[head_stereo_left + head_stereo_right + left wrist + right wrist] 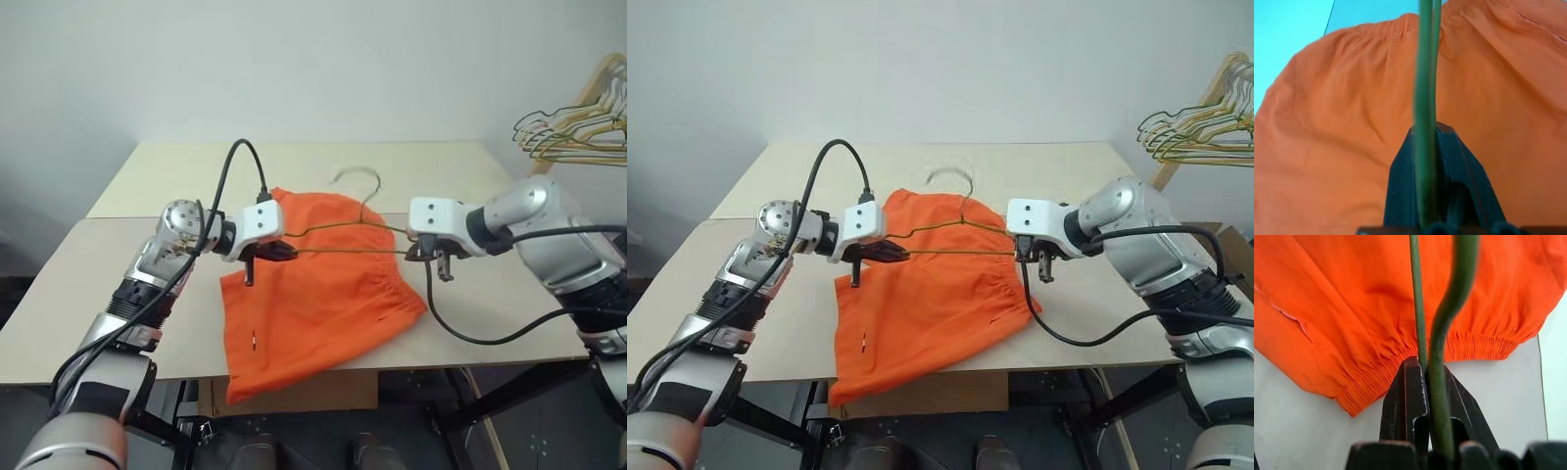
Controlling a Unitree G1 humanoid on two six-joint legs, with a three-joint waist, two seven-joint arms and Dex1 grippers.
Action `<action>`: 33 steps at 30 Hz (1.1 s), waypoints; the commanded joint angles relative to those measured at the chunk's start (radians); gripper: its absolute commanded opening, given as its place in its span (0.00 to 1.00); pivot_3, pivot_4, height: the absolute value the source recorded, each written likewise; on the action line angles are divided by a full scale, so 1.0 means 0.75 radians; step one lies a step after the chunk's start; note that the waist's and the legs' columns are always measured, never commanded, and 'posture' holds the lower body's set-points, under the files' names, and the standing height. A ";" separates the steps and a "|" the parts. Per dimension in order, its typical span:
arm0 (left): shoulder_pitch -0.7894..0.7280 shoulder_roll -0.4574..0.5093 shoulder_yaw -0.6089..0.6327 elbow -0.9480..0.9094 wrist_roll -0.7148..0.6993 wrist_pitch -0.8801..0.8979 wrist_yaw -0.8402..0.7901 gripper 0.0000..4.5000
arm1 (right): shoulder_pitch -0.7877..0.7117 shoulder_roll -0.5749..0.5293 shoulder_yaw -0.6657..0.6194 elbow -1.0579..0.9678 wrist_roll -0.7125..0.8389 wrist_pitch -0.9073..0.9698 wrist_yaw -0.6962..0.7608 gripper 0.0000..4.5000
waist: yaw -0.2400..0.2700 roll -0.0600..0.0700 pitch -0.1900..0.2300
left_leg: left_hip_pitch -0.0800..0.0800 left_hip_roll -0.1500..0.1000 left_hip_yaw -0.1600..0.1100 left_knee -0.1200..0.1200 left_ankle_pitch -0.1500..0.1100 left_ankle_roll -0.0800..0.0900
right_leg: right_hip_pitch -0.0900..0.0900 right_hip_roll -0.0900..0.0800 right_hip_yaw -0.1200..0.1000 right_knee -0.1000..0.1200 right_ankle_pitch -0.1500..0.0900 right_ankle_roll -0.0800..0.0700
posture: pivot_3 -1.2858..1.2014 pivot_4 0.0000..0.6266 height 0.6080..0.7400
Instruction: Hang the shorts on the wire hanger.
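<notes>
Both grippers are clamped on the same wire hanger here. The left gripper (284, 252) has its black fingers (1449, 186) pinched tight on one end of the wire hanger (343, 250), and the right gripper (423, 251) has its fingers (1405, 401) squeezed shut on the other end, so the hanger is stretched between them, held up off the table (118, 284).

No brand names, labels or writing that I can make out on anything.

Pose-wise, the left arm comes in from the left with its wrist bent so the gripper points across toward the right and a bit down. The right arm reaches in from the right, gripper angled down and toward the left. Black cables (235, 162) loop off both wrists.

The hanger is thin, dark greenish wire, with its hook (364, 181) pointing away toward the far side of the table. The shorts (313, 304) are bright orange, soft and a little rumpled, lying flat on the table right under the hanger, gathered waistband (1469, 345) on the right gripper's side, one leg drooping over the near table edge.

Off at the far right there's a bunch of yellowish hangers (573, 132) on a wooden rack.
</notes>
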State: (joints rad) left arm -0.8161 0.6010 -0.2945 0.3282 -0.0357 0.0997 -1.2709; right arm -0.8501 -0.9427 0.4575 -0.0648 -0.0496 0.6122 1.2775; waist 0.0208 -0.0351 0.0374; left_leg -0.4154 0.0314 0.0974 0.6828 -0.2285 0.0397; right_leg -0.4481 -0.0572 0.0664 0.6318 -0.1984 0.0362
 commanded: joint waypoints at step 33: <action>0.244 -0.027 0.356 -0.415 -0.596 0.253 -0.045 0.99 | 0.514 -0.033 -0.578 0.416 0.739 1.148 -0.209 0.00 | 0.005 0.000 -0.001 | 0.013 0.002 -0.004 0.009 0.000 0.001 | 0.018 0.003 0.000 -0.004 -0.002 0.003 | 0.57 0.00 1.00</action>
State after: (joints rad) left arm -0.6232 0.5650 -0.0467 0.0539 -0.4715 0.2829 -1.3128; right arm -0.4300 -0.9593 0.0087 0.2289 0.4825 1.5005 1.0961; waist 0.0247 -0.0352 0.0369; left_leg -0.4060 0.0324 0.0942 0.6894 -0.2281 0.0406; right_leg -0.4344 -0.0554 0.0662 0.6289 -0.1998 0.0383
